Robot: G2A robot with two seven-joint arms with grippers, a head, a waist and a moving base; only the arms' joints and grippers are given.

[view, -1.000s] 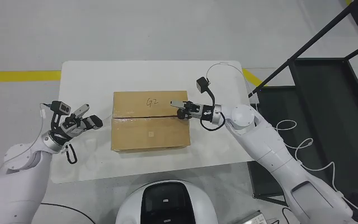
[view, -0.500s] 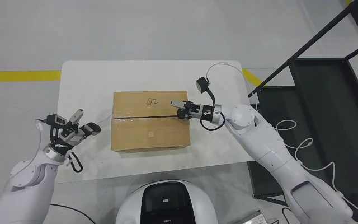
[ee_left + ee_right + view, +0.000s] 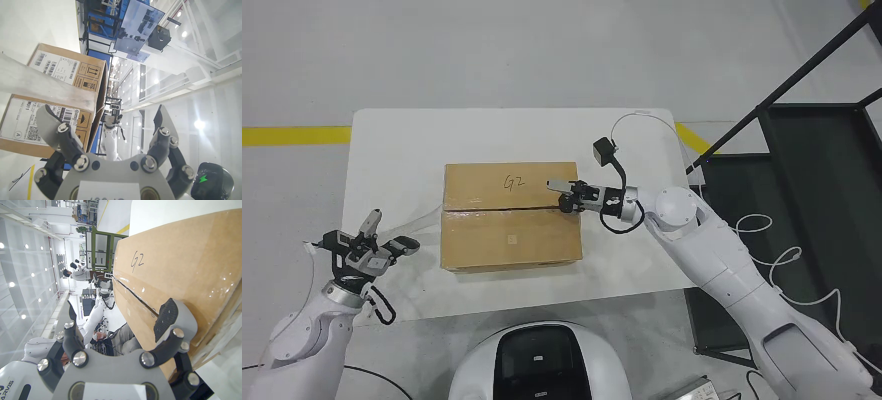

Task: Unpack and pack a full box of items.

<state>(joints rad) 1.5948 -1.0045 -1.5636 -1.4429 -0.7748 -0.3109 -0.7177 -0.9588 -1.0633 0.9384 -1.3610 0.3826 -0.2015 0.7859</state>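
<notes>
White table (image 3: 392, 150), cardboard box (image 3: 510, 215), right claw (image 3: 560, 194) atop.

You have glossy white shells on both arms beside the box (image 3: 510, 216); the right arm (image 3: 712, 255) is thick and rounded, with a black wrist collar and a small black camera block (image 3: 603, 152) trailing a thin grey cable loop past the box's far corner; the left arm (image 3: 302, 335) carries a black cable loop (image 3: 375, 300). The left gripper (image 3: 102, 111) and the right gripper (image 3: 119, 308) each have a pale grey palm plate, silver round-head screws, black links and grey fingers with ribbed black pads (image 3: 166, 315); a green lightning mark (image 3: 203, 178) shows on a glossy black surface beyond the left one. On the box's near side sits a white head with a glossy black panel (image 3: 537, 362).
</notes>
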